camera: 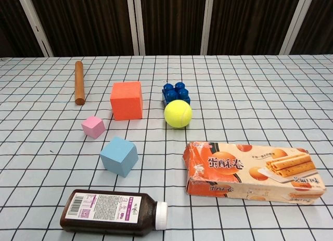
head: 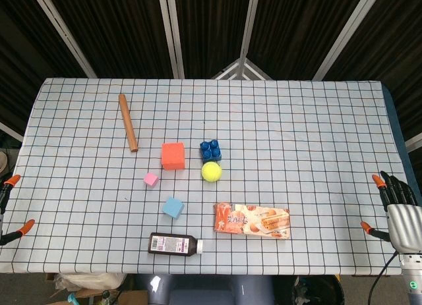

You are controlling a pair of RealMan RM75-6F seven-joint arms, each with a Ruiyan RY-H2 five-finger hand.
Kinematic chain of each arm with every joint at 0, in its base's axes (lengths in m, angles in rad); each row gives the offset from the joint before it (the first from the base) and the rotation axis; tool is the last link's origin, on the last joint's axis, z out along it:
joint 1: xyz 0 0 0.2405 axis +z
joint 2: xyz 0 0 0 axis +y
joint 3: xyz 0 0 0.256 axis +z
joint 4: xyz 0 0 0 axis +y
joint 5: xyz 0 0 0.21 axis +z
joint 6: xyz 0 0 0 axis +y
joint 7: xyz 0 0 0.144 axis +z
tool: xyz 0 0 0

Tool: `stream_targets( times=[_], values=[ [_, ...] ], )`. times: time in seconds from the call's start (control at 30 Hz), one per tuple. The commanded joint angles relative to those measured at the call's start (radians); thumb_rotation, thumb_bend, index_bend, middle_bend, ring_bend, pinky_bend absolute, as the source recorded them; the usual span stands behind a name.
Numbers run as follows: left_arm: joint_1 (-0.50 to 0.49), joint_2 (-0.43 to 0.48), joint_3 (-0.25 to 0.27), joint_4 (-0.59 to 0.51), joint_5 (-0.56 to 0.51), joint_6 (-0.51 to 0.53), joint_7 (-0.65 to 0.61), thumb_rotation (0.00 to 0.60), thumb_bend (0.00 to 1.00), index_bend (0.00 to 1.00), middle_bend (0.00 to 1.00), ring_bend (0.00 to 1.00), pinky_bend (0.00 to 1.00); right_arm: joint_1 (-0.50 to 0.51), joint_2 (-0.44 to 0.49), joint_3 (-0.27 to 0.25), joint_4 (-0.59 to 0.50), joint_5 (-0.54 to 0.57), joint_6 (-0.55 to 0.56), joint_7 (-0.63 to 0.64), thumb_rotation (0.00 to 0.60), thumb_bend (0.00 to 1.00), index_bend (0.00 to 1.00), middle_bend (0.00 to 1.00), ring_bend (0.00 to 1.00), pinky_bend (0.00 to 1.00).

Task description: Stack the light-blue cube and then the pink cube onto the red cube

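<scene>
Right hand (head: 402, 209) sat empty at the table (head: 316, 120) edge, fingers loosely apart; left hand barely showed, state unclear. Light-blue cube (camera: 119, 155) lay near pink cube (camera: 93, 126), before red cube (camera: 126, 100); a grab risked nudging pink.

Near the middle of the surface (head: 316, 134), the largest cube (head: 173, 155). Just in front of it and slightly left, the smallest cube (head: 151, 180); further forward, the middle-sized cube (head: 173, 207), all three apart. Behind and to the left of the largest cube, a rod (head: 128, 122), lying at a slant. To its right, a toy brick (head: 210, 149), with a ball (head: 211, 171) touching the brick's front. Near the front edge, a bottle (head: 175, 244) on its side, cap to the right. Right of the middle-sized cube, a snack box (head: 252, 221), lying flat.
</scene>
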Motion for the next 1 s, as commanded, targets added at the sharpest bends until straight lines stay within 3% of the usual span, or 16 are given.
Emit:
stream_targets(
  times=[0.03,1.0],
  values=[
    [0.0,0.0,0.001,0.0,-0.002,-0.003,0.002,0.6,0.2,0.1,0.07,0.06,0.1,0.0,0.001,0.0,0.0,-0.002,0.002,0.001,0.6,0.13,0.0,0.01,0.03,0.09],
    [-0.009,-0.01,0.01,-0.001,0.018,-0.011,0.029,0.6,0.2,0.1,0.07,0.06,0.1,-0.005,0.011,-0.01,-0.013,-0.008,0.001,-0.002,0.6,0.13,0.0,0.01,0.03,0.09]
  ],
)
